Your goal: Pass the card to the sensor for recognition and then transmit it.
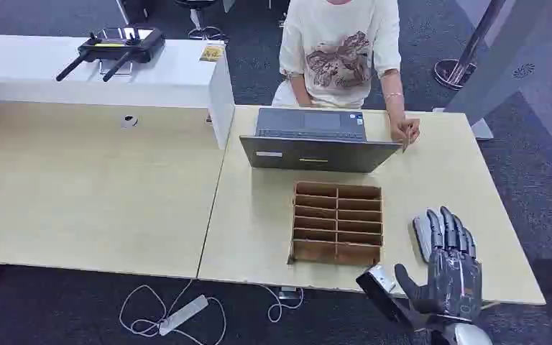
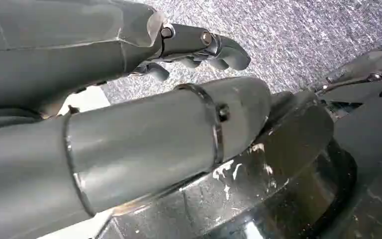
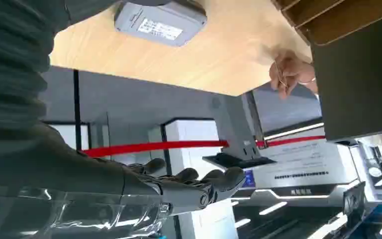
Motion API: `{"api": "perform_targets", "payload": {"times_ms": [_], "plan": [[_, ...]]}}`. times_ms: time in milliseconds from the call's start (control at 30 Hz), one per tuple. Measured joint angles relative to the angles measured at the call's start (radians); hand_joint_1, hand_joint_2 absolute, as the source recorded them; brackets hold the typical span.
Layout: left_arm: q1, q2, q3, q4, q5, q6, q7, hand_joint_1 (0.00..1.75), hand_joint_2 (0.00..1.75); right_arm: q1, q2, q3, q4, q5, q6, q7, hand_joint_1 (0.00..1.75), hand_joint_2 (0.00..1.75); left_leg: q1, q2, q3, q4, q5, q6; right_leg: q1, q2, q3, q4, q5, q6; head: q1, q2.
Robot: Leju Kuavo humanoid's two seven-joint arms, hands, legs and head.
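Card [image 1: 405, 136]: thin, pinched in the person's hand [image 1: 407, 130] at the far desk [image 1: 251, 215] edge beside the laptop [image 1: 315, 140]. Likely light, stiff, slick; take by an edge. Right hand [image 1: 449, 262] released, fingers spread, near the sensor [image 1: 424, 233]. Left hand [image 2: 129, 99]: open, empty.

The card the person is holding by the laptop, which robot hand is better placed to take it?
Right. The right hand is raised over the table's near right edge, open, on the same side as the card. The left hand hangs low over the carpet, away from the table.
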Motion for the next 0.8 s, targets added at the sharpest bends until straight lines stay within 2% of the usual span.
{"api": "perform_targets", "payload": {"times_ms": [100, 167, 200, 267, 300, 333, 400, 533, 800], "plan": [[0.000, 0.000, 0.000, 0.000, 0.005, 0.000, 0.000, 0.00, 0.00, -0.008, -0.010, 0.011, 0.004, 0.002, -0.007, 0.002, 0.00, 1.75, 0.000, 0.000, 0.000, 0.000, 0.000, 0.000, 0.000, 0.000, 0.000, 0.000, 0.000, 0.000, 0.000, 0.000], [0.000, 0.000, 0.000, 0.000, 0.011, -0.001, 0.000, 0.00, 0.00, -0.017, -0.014, 0.019, 0.011, -0.064, -0.008, -0.026, 0.00, 1.75, 0.000, 0.000, 0.000, 0.000, 0.000, 0.000, 0.000, 0.000, 0.000, 0.000, 0.000, 0.000, 0.000, 0.000], [0.000, 0.000, 0.000, 0.000, 0.011, -0.002, 0.000, 0.00, 0.00, -0.026, -0.015, 0.020, 0.015, -0.143, 0.012, -0.069, 0.00, 1.75, 0.000, 0.000, 0.000, 0.000, 0.000, 0.000, 0.000, 0.000, 0.000, 0.000, 0.000, 0.000, 0.000, 0.000], [0.000, 0.000, -0.002, 0.000, 0.011, -0.003, 0.000, 0.00, 0.00, -0.054, -0.015, 0.020, 0.031, -0.453, 0.060, -0.172, 0.00, 1.75, 0.000, 0.001, 0.001, 0.000, 0.000, 0.000, 0.000, 0.001, 0.000, 0.000, 0.000, 0.000, 0.000, 0.000], [0.000, 0.000, -0.003, 0.000, 0.010, -0.004, -0.001, 0.00, 0.00, -0.070, -0.015, 0.019, 0.040, -0.596, 0.076, -0.200, 0.00, 1.75, 0.000, 0.000, 0.001, 0.000, 0.000, 0.000, 0.000, 0.000, 0.000, 0.000, 0.000, 0.000, 0.000, 0.000], [0.000, 0.000, -0.005, 0.000, 0.010, -0.005, -0.001, 0.00, 0.00, -0.088, -0.016, 0.015, 0.053, -0.694, 0.087, -0.220, 0.00, 1.75, 0.000, 0.000, 0.001, 0.000, 0.000, 0.000, 0.000, 0.000, 0.000, 0.000, 0.000, 0.000, 0.000, 0.000], [0.000, 0.001, -0.011, 0.000, 0.009, -0.005, -0.003, 0.00, 0.00, -0.124, -0.021, 0.003, 0.080, -0.789, 0.112, -0.240, 0.00, 1.75, 0.000, 0.001, 0.001, 0.000, 0.000, 0.000, 0.000, 0.001, 0.001, 0.000, 0.000, 0.000, 0.000, 0.000], [-0.001, 0.002, -0.022, 0.000, -0.004, -0.007, -0.004, 0.00, 0.00, -0.188, -0.047, -0.008, 0.136, -0.845, 0.125, -0.263, 0.00, 1.75, 0.000, 0.001, 0.001, 0.000, 0.000, 0.000, 0.000, 0.000, 0.001, 0.000, 0.001, 0.000, 0.000, 0.000], [-0.004, 0.006, -0.040, 0.000, -0.006, -0.020, -0.015, 0.00, 0.00, -0.318, -0.096, 0.007, 0.180, -0.764, 0.098, -0.238, 0.00, 1.75, 0.000, 0.001, 0.001, 0.000, 0.000, 0.000, 0.000, 0.001, 0.001, 0.000, 0.001, 0.000, 0.000, 0.000]]}}
